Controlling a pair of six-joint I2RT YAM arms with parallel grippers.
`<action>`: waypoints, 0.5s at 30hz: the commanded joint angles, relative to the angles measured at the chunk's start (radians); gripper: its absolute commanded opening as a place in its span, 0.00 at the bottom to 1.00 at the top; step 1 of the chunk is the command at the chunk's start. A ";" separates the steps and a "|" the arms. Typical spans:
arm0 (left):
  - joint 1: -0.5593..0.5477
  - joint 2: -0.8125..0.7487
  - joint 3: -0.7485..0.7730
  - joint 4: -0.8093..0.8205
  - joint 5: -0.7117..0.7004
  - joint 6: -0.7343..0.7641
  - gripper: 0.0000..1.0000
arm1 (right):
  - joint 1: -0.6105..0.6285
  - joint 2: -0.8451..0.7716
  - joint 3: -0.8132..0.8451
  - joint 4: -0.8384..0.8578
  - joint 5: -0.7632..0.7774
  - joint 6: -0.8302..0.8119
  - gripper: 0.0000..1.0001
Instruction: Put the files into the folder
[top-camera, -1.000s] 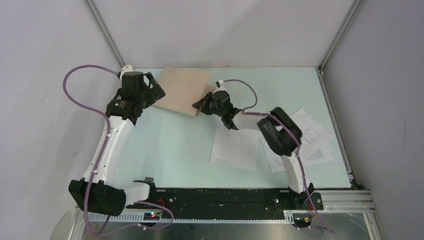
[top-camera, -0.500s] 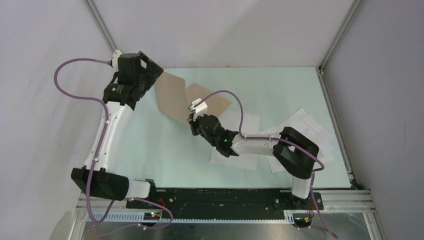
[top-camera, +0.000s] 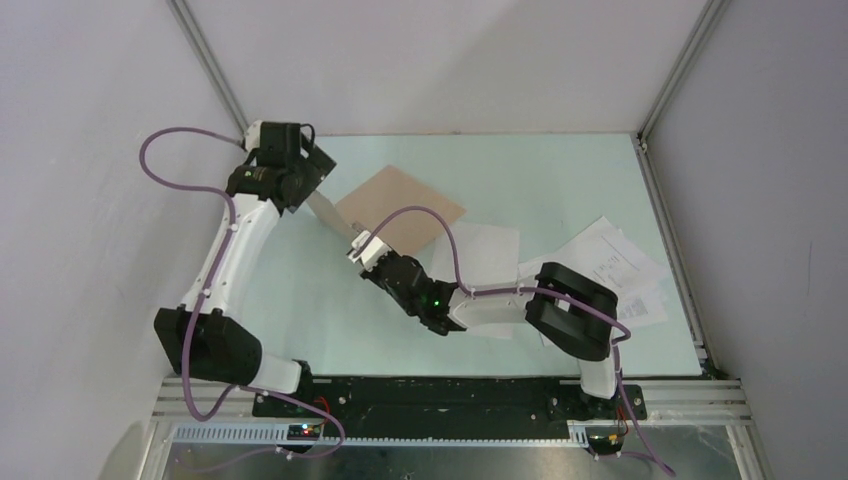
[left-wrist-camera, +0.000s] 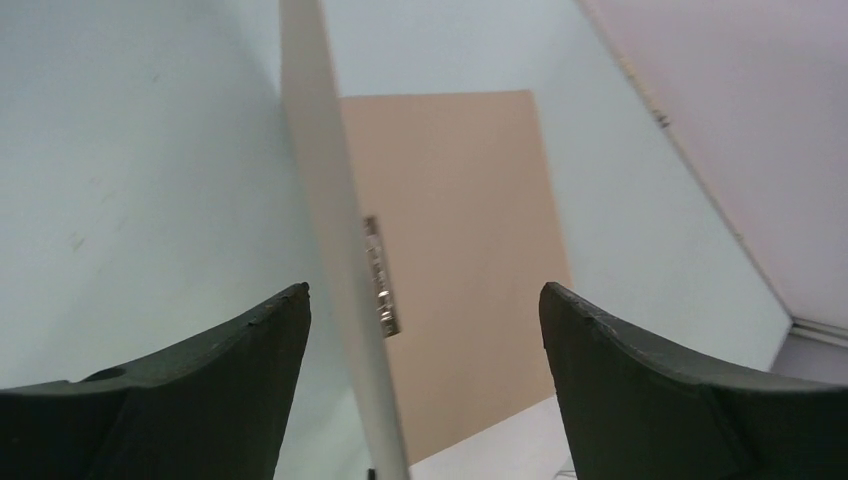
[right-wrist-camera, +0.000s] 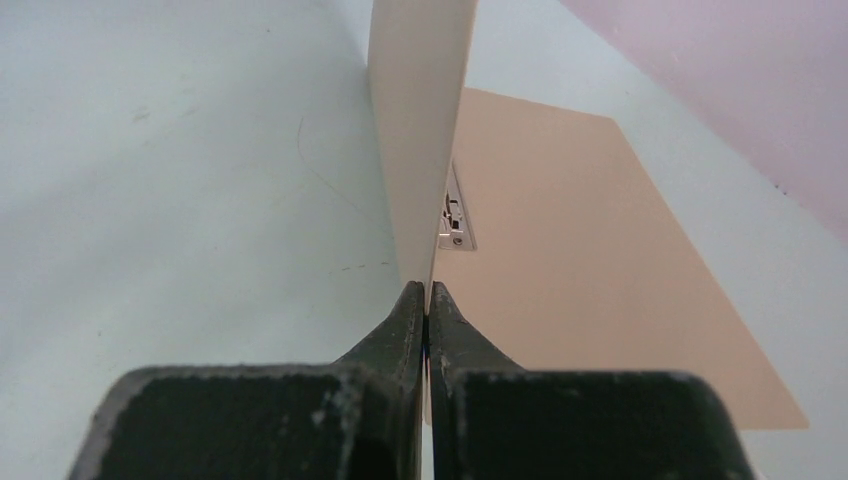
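Since a second ago the folder (top-camera: 405, 208) has come further open: it was only partly open, and now one leaf rests on the table (top-camera: 560, 170) while the other leaf (right-wrist-camera: 420, 120) stands up on its edge. The right claw (right-wrist-camera: 428, 292) has travelled toward the near left with it. This claw is fully closed and pinches the free edge of the standing leaf. The left claw (left-wrist-camera: 425, 290) is spread wide and holds nothing. The standing leaf passes between its fingers (left-wrist-camera: 180, 390), close to the left one, and whether they touch I cannot tell, because that spot is cut off at the bottom of the wrist view. From above, the standing leaf shows only as a thin strip. A small metal clip (left-wrist-camera: 381, 285) sits at the fold. The papers (top-camera: 620, 268) lie on the table outside the folder, to its right. The right arm (top-camera: 520, 300) covers part of the nearest sheet (top-camera: 488, 252), and the print on the papers is too small to read.
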 joint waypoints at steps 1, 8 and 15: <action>0.000 -0.084 -0.093 -0.016 -0.057 -0.008 0.83 | 0.006 0.014 0.006 0.052 0.065 -0.076 0.00; 0.000 -0.187 -0.273 -0.014 -0.094 0.061 0.62 | 0.021 -0.018 0.004 -0.036 0.068 -0.035 0.46; 0.004 -0.364 -0.486 -0.015 -0.126 0.203 0.78 | 0.025 -0.176 -0.075 -0.214 -0.058 0.110 0.79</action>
